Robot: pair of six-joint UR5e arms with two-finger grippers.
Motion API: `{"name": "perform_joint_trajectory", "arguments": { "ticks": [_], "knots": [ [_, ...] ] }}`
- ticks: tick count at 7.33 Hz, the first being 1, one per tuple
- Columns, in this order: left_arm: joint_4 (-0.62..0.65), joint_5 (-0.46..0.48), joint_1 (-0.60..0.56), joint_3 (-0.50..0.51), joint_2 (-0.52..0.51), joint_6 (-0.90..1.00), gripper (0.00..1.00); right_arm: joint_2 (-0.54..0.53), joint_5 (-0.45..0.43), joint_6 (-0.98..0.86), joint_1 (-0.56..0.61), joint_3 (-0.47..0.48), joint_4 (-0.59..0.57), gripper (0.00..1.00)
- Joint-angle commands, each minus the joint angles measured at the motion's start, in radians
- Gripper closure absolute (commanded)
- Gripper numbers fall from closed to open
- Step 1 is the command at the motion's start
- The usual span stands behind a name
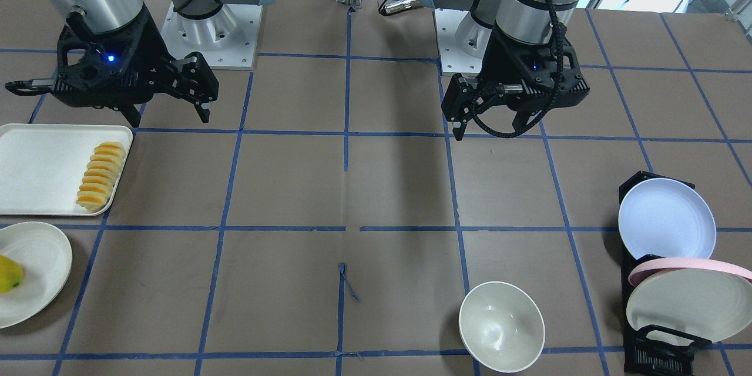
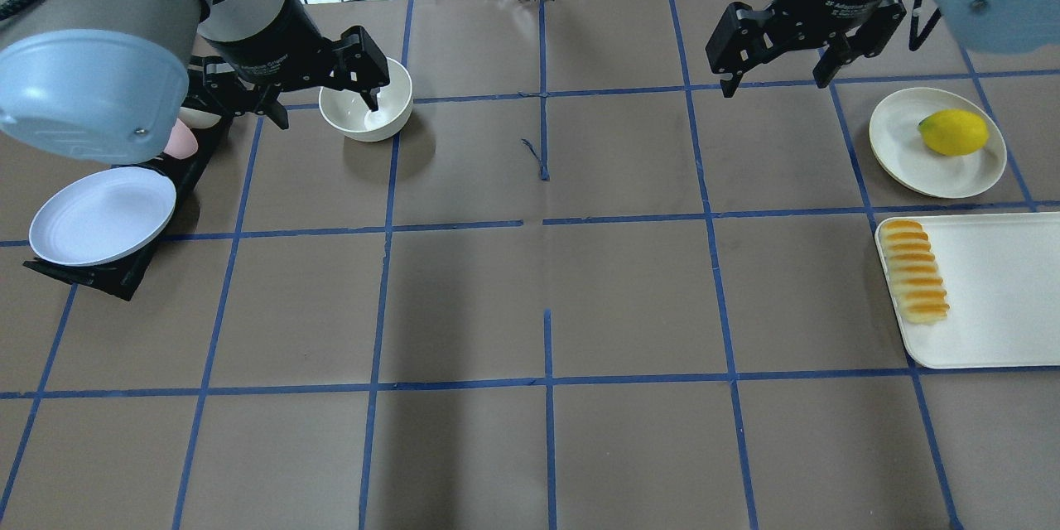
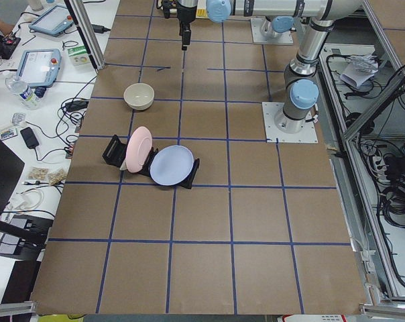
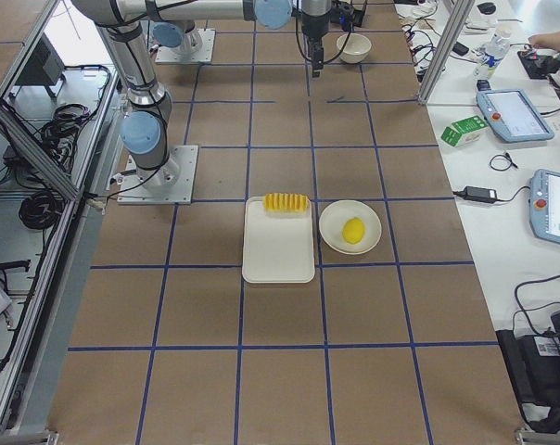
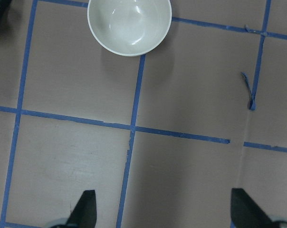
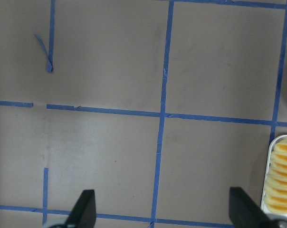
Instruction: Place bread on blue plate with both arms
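The bread (image 1: 101,175), a ridged loaf with orange tops, lies on the edge of a white tray (image 1: 41,164); it also shows in the overhead view (image 2: 913,271) and at the right edge of the right wrist view (image 6: 282,178). The blue plate (image 1: 667,218) leans in a black rack (image 2: 99,277) and also shows in the overhead view (image 2: 103,215). My left gripper (image 2: 327,99) is open and empty, high above the table near a white bowl (image 2: 366,99). My right gripper (image 2: 774,83) is open and empty, well away from the bread.
A cream plate (image 2: 903,141) with a yellow fruit (image 2: 954,132) sits beside the tray. A pink plate (image 1: 687,267) and a cream plate (image 1: 687,305) stand in the same rack. The white bowl (image 1: 501,326) sits near the table's far edge.
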Motion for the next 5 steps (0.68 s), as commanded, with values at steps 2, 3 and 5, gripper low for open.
{"name": "perform_joint_trajectory", "arguments": {
  "ticks": [2,3,5],
  "knots": [
    [0.001,0.000,0.004,0.002,0.000,0.000,0.00,0.000,0.000,0.000,0.000,0.000,0.000,0.00],
    [0.001,-0.001,0.004,0.008,0.002,0.000,0.00,0.000,0.000,0.000,0.000,0.000,0.000,0.00],
    [-0.016,-0.001,0.000,0.015,-0.007,0.000,0.00,0.000,0.000,0.000,0.000,0.000,0.000,0.00]
  ]
}}
